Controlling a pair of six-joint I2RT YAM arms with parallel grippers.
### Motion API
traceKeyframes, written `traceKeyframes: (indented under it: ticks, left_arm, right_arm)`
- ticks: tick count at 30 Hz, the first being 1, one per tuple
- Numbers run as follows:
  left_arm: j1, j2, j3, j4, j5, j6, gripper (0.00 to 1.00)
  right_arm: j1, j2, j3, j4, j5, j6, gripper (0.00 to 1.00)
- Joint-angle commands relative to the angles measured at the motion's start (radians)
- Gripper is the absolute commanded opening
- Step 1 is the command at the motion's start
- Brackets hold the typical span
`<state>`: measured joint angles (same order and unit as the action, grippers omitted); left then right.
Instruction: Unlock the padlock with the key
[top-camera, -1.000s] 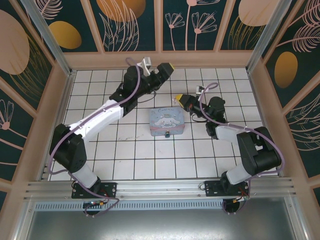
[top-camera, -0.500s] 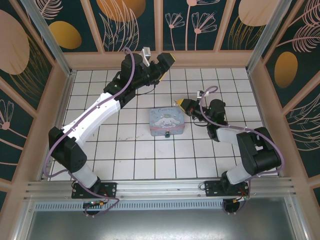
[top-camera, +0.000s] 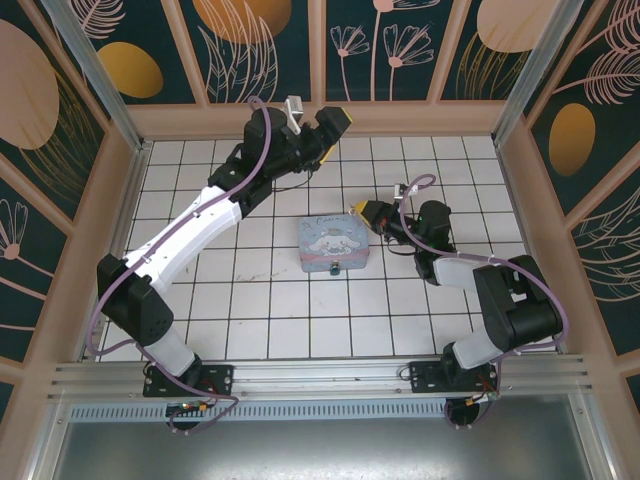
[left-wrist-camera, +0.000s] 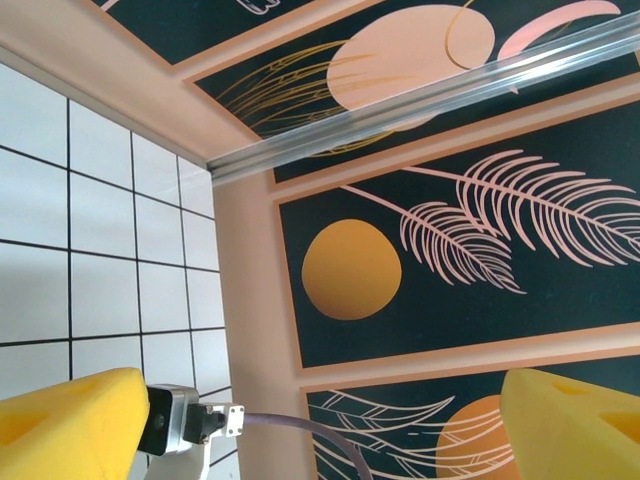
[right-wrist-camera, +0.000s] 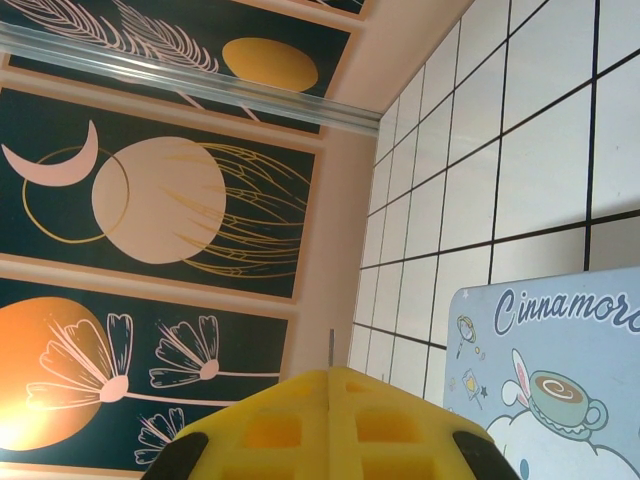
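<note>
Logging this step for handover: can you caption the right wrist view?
Right gripper shut on a thin metal sliver, probably the key, near the corner of the pale blue cartoon tin.

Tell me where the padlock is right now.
In the top view, the padlock sits at the middle of the near edge of the tin, mid-table between the two arms.
</note>
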<state>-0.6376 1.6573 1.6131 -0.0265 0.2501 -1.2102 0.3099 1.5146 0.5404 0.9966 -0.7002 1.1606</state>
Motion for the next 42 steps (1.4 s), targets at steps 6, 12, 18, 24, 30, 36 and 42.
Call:
traceKeyframes:
  ticks: [6,12,18,24,30,36,42]
  left_arm:
    - [-0.026,-0.016,0.022,-0.001,-0.027,-0.004,0.89]
    - [-0.028,0.0,0.026,-0.016,-0.045,0.014,0.88]
    - [-0.003,-0.006,-0.068,0.033,-0.058,0.09,0.89]
    - [0.052,-0.017,-0.211,0.182,0.032,0.152,0.85]
    - [0.081,-0.001,-0.318,0.298,0.158,0.231,0.82]
    - [0.094,0.014,-0.467,0.54,0.299,0.195,0.67]
    - [0.093,-0.015,-0.553,0.621,0.327,0.187,0.52]
  right_arm:
    - [-0.005,0.004,-0.016,0.048,-0.004,-0.007,0.0]
    - [-0.004,0.004,-0.019,0.059,-0.01,-0.001,0.0]
    - [-0.003,-0.018,-0.025,0.056,-0.024,-0.018,0.0]
    - [0.009,-0.08,-0.049,0.037,-0.02,-0.034,0.0]
    - [0.04,-0.129,-0.064,0.049,-0.002,-0.045,0.0]
    - [0.091,-0.127,-0.029,0.071,0.007,-0.064,0.0]
    - [0.143,-0.129,0.01,0.039,0.067,-0.059,0.0]
